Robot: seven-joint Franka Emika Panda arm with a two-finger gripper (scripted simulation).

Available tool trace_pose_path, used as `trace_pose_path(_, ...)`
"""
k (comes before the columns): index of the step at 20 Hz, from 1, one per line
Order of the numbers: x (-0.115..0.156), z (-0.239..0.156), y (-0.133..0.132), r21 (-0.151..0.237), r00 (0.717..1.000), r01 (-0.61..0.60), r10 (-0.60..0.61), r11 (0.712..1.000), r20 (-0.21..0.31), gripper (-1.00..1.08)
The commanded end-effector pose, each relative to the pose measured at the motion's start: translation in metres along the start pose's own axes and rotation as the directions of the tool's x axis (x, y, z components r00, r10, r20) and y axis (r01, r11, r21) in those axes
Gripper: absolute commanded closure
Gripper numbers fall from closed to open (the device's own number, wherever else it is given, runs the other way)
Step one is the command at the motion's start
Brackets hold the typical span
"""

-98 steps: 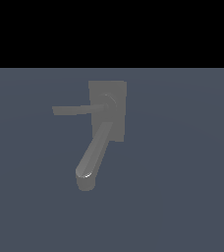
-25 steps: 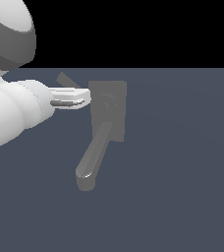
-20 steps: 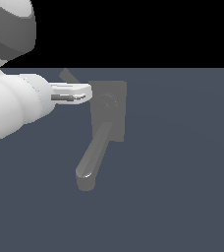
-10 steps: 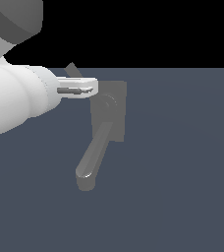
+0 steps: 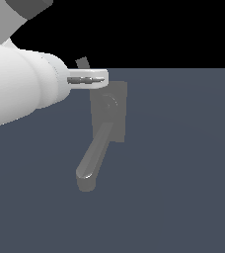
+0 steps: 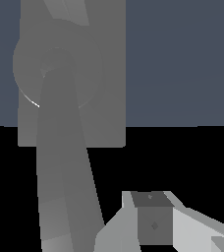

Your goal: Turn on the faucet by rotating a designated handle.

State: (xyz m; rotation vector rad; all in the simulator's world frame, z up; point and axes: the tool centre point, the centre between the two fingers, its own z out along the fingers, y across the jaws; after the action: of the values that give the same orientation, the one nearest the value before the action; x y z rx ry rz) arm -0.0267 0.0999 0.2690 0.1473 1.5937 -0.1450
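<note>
**A:** Fingers (image 5: 92, 79) sit right at the top edge of the faucet (image 5: 109, 111), sticking out flat from the big white arm (image 5: 16, 86) that fills the exterior view's left. Honestly I can't tell if they're spread or clamped. From that camera they stack into one pale strip with a dark line along it.

**B:** Wrist view any help?

**A:** Not much. Only one pale finger with a grey pad (image 6: 153, 224) shows, right beside the long grey handle (image 6: 62, 162). It looks like it's up against the bar's edge, but I can't confirm contact, and no second finger is visible.

**B:** So where's the handle in the outside shot?

**A:** Just a dark stub (image 5: 82, 63) poking up above the fingers, tilted toward the exterior view's left. The rest is hidden behind them. In the wrist view it runs from a round pivot on the block toward the camera.

**B:** And the faucet itself?

**A:** Rectangular grey block standing upright on the blue-grey floor (image 5: 183, 173), roughly mid-scene. The thick rounded spout (image 5: 92, 158) slants down off it toward the exterior view's left, well apart from the fingers.
</note>
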Motion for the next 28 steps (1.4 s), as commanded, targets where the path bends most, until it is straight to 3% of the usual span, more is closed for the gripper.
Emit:
trace_pose_path(1, -0.018, 0.005, -0.006, 0.000, 1.000, -0.006, 0.006, 1.000, 0.026, 1.08)
trace_pose_path(3, -0.021, 0.005, -0.008, 0.000, 1.000, -0.007, 0.007, 1.000, 0.027, 1.08)
trace_pose_path(4, -0.005, 0.001, -0.006, 0.002, 1.000, -0.001, 0.001, 1.000, 0.001, 1.08)
trace_pose_path(26, -0.036, 0.004, -0.077, -0.001, 1.000, -0.007, 0.007, 1.000, 0.027, 1.08)
trace_pose_path(27, -0.016, -0.004, -0.066, -0.014, 1.000, 0.001, -0.001, 1.000, -0.013, 1.08)
trace_pose_path(28, -0.016, -0.003, -0.070, -0.013, 1.000, 0.001, -0.001, 1.000, -0.011, 1.08)
